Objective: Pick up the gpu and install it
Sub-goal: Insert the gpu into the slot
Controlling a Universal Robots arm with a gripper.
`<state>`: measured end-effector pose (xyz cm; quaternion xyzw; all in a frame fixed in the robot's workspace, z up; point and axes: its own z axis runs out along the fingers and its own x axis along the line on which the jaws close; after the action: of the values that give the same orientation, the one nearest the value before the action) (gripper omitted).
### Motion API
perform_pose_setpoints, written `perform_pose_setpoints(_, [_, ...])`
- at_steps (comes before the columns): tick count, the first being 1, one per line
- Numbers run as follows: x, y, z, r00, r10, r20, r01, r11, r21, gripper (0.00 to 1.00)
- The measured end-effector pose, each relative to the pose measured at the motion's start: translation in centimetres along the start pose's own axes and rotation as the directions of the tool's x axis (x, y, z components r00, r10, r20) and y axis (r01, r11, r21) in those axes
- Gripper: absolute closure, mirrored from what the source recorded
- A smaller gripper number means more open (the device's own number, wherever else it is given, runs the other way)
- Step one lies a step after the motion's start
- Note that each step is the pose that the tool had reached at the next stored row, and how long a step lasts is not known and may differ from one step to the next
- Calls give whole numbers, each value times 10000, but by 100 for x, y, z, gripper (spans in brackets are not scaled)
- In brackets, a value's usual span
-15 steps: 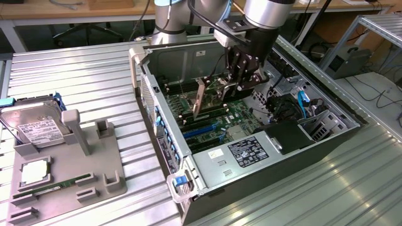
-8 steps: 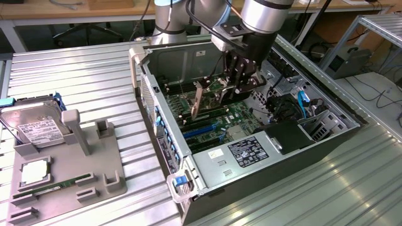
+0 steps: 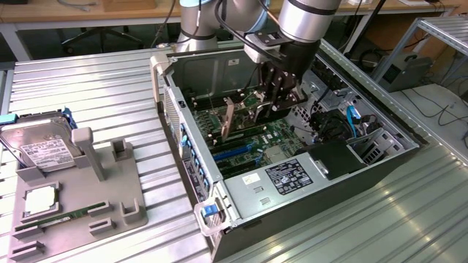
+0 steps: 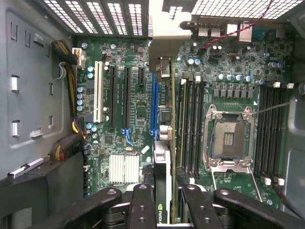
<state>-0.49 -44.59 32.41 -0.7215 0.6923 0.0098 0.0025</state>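
Note:
My gripper [image 4: 162, 193] is inside the open computer case [image 3: 241, 189], shut on the gpu [image 4: 162, 167]. The wrist view shows the card edge-on between the two black fingers [image 4: 143, 202], with a green logo on its edge. Its silver end bracket [image 4: 167, 38] points toward the slotted rear wall of the case. The card hangs just beside the blue expansion slot [image 4: 153, 107] on the green motherboard [image 4: 136, 119]; whether it touches the slot I cannot tell. In the exterior view the gripper [image 3: 281, 96] points down over the motherboard, with the gpu [image 3: 263, 112] under it.
An open processor socket [image 4: 228, 138] and black memory slots [image 4: 190, 129] lie close beside the card. Yellow and black cables [image 4: 66, 52] run along the case wall. Outside the case, a grey fixture [image 3: 80, 213] holds a memory stick [image 3: 62, 215], with a hard drive [image 3: 44, 145] beside it.

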Motion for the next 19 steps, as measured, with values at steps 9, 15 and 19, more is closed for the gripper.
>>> perform_pose_setpoints(9, [0,51,153,10000,0,0,0,10000,0,73])
perform_pose_setpoints(15, [73,203,184,10000,0,-1,0,10000,0,73])
perform_pose_setpoints(19, [70,316,188,10000,0,-2,0,10000,-1,73])
